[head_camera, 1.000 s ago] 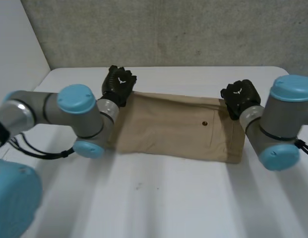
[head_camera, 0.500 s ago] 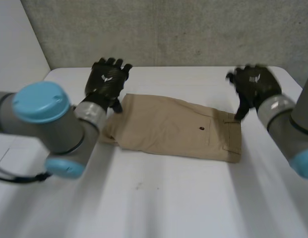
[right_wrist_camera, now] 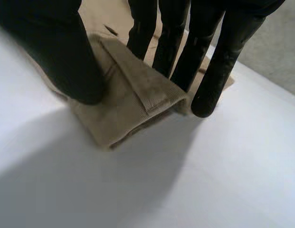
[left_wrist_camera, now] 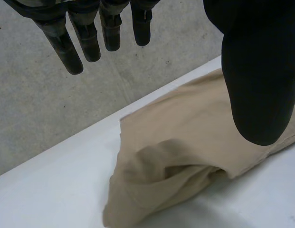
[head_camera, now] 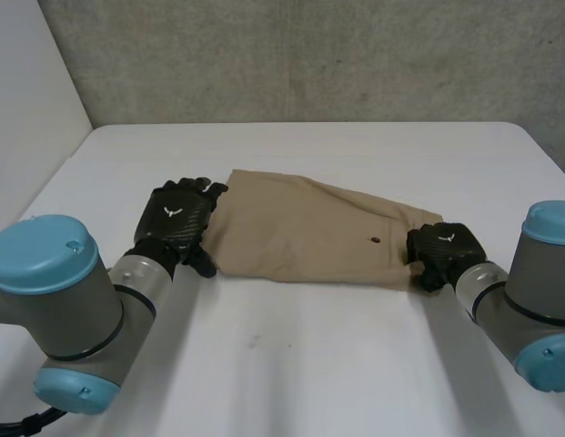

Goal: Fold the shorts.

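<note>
Nearest the camera, the left arm (head_camera: 55, 309) and right arm (head_camera: 537, 291) reach in over bare white desk (head_camera: 291, 373). Next out, the right hand (head_camera: 443, 250) sits low on the 4 o'clock corner of the tan shorts (head_camera: 300, 228). In its wrist view, the thumb presses the near side of a raised ridge of waistband (right_wrist_camera: 137, 95) and straight fingers (right_wrist_camera: 178, 52) stand on the far side, so I read it as pinching that corner, though loosely. The left hand (head_camera: 177, 218) is at the 9 o'clock end of the shorts. Its wrist view shows the fingers (left_wrist_camera: 73, 52) straight and spread, clear above the cloth, with the thumb apart; it holds nothing. The shorts lie flat at mid-desk, long axis 9 to 3, with a small button (head_camera: 374, 242) facing up towards the 3 o'clock end. Beyond the desk's 12 o'clock edge is the grey wall (head_camera: 309, 55). Change noted: a second ago both hands were closed at the far 12 o'clock edge of the cloth; half a second ago they were lifted and spread; now the right has come down at its end, the left still raised by the other. Judgement: the lengthwise fold is laid and let go, and this is a regrasp for the end-to-end fold. The left hand has yet to close.
</note>
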`<action>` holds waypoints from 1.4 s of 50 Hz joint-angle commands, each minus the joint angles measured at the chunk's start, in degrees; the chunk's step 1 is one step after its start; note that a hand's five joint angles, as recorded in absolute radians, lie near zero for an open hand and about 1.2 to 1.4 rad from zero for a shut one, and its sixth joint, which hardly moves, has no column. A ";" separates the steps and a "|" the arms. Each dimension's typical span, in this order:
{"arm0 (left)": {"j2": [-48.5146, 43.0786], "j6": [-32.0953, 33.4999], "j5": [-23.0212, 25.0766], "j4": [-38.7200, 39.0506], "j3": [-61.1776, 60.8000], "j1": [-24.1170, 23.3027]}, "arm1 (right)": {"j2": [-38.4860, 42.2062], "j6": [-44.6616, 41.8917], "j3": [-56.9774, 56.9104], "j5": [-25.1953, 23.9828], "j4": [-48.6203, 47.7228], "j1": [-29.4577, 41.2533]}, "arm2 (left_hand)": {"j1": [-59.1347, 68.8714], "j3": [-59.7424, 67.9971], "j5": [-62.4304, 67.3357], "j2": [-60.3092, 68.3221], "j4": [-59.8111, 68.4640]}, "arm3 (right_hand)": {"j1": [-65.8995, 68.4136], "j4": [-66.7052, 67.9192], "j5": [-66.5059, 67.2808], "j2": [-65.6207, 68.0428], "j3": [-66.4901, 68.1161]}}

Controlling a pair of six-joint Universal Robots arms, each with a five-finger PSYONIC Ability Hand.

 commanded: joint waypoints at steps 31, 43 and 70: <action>1.59 0.07 -0.35 -0.54 0.69 0.85 | 9.67 -57.00 -22.86 -16.72 7.44 21.87 | -0.23 -1.37 -1.89 -1.00 -0.96 | 31.39 16.10 19.86 16.15 17.96; -1.21 1.74 -0.35 -5.97 14.37 0.76 | 1.35 -11.52 -23.66 -16.20 7.27 19.53 | 0.94 -0.19 -0.71 0.18 0.22 | -38.61 -53.90 -50.14 -53.85 -52.04; -34.52 -2.04 0.99 -25.04 51.49 -12.16 | 9.85 14.20 -28.40 -7.24 16.23 5.63 | 5.82 4.68 4.16 5.06 5.09 | -38.61 -53.90 -50.14 -53.85 -52.04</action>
